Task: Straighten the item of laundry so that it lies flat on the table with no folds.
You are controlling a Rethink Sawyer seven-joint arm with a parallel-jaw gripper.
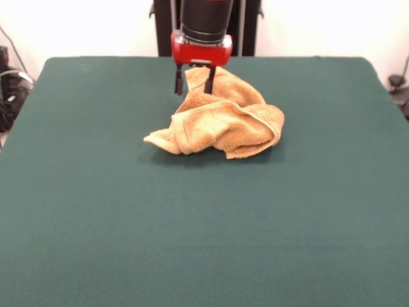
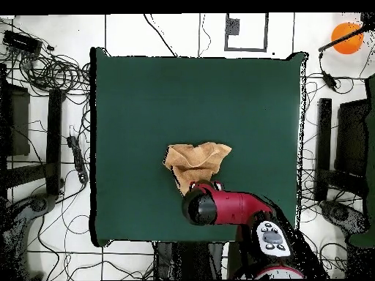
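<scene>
Front view: I see the towel (image 1: 220, 121) bunched in a crumpled heap w/ several folds, on the far half of the table (image 1: 204, 230) near centre; the gripper (image 1: 193, 83) sits at the heap's far edge, fingers (image 1: 178, 81) apart, one dark finger left of the cloth, the other against the raised back fold, nothing clamped as far as I can tell. Overhead view: towel (image 2: 195, 162) is approx. mid-table (image 2: 146, 95), arm (image 2: 223, 207) covers its robot-side edge, so the gripper is hidden here.
</scene>
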